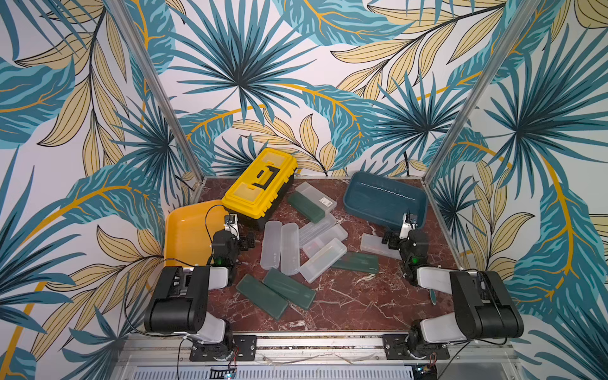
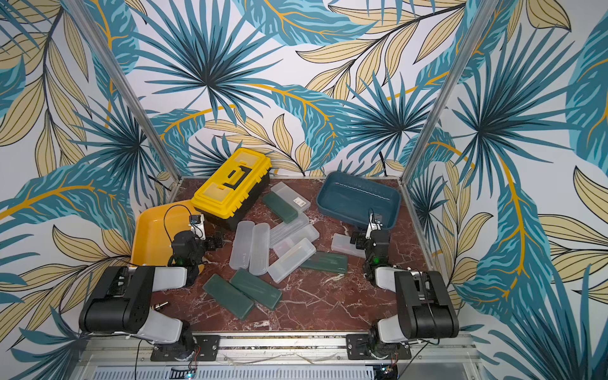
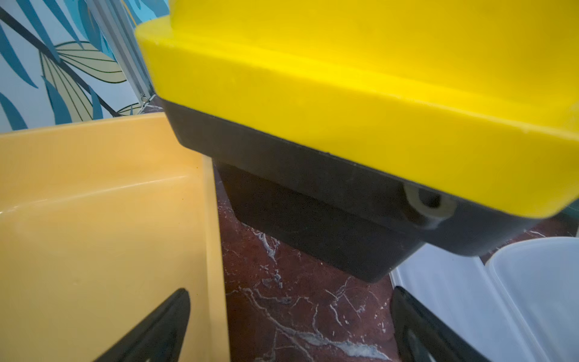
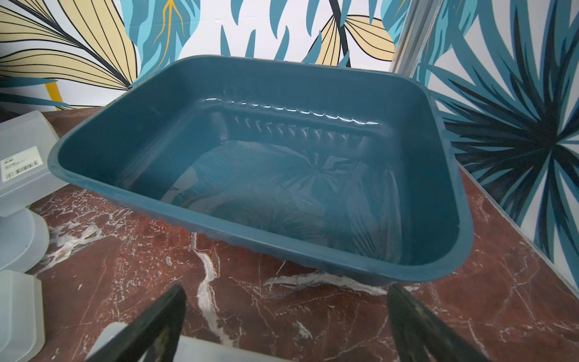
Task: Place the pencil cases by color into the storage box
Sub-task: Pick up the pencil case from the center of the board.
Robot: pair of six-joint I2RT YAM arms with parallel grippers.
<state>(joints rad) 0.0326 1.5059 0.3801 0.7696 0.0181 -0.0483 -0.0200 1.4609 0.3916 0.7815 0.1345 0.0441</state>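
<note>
Nearest the lens, right wrist view: the right claw [image 4: 287, 289] is spread wide and pinches nothing, with a lone frosted case [image 4: 219, 353] lying just under its tips on the table [image 4: 125, 266]. The case's long axis seems to run crosswise to the claw's line toward the blue bin [image 4: 454, 238], which sits near, straight ahead, with bare table between. The wrist likely has to turn so the tips close over the narrow sides. This case lies apart from the overlapping middle heap, with open room around it. The left claw [image 1: 246, 240] is also spread and empty, in the gap between the yellow tray [image 1: 186, 237] and the toolbox [image 1: 260, 184]. A frosted pair [image 1: 279, 246] lies just to its right, long axes pointing away from the arms. Two green cases [image 1: 276, 292] lie side by side near the left arm, and a third green case [image 1: 357, 263] lies nearer the right. No case shows in either container.
</note>
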